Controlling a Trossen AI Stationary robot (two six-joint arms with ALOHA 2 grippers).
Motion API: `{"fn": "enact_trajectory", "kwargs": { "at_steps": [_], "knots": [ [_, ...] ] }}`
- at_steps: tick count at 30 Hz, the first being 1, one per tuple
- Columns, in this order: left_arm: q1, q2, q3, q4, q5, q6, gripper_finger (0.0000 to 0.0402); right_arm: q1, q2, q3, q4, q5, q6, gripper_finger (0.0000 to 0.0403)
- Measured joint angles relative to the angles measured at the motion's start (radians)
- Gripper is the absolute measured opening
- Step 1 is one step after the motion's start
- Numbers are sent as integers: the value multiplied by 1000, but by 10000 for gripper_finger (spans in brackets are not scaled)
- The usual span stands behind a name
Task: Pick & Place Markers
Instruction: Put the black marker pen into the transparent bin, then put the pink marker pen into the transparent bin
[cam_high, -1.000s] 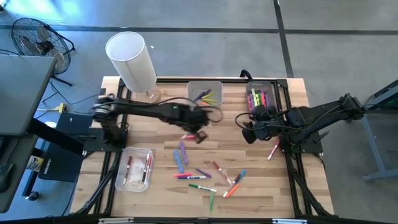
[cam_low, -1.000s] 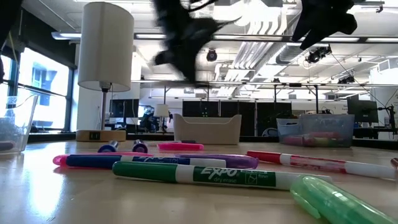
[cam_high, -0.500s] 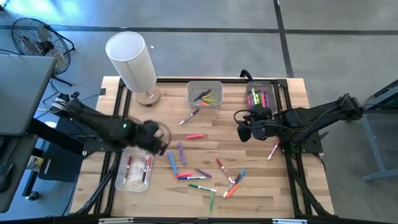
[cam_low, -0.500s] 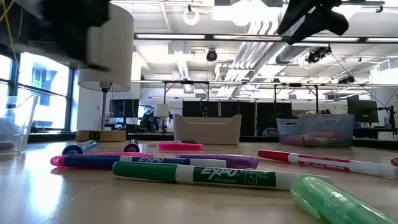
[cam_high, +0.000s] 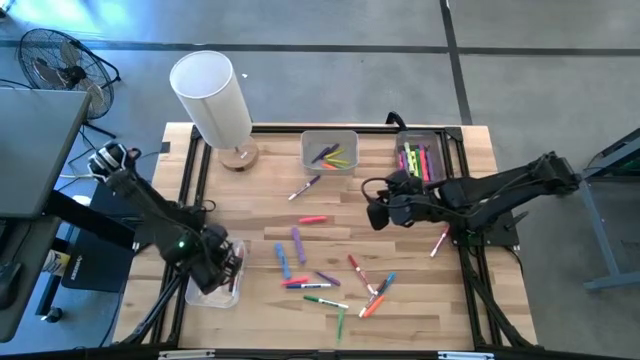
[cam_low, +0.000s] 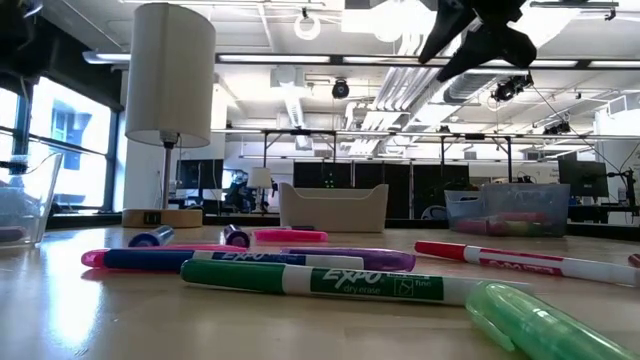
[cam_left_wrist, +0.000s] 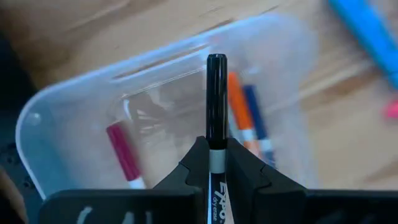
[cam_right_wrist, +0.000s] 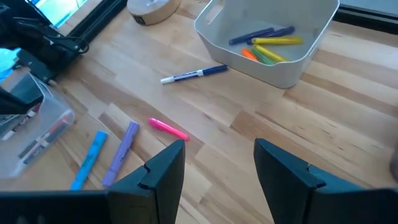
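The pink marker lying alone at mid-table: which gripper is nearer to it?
Right. The right gripper, open, hovers just to the right of the pink marker. The left gripper is farther off, over the clear bin at the table's front-left, shut on a black marker.

Looks like an open-plan office turned robotics lab

Exposed ceiling ducts (cam_low: 400, 75) and strip lights, rows of desks with monitors (cam_low: 585, 178) behind, a floor fan (cam_high: 55, 60) on grey concrete beside the wooden bench (cam_high: 380, 240).
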Motion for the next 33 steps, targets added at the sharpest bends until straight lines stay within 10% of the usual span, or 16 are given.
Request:
{"fn": "enact_trajectory", "kwargs": {
  "at_steps": [20, 33],
  "knots": [
    [-74, -4, -91, 140, 6, -67, 119, 0, 5, 0, 7, -1, 6, 181],
    [-72, -42, 240, -362, -259, -52, 121, -3, 13, 0, -20, -90, -98, 181]
  ]
}}
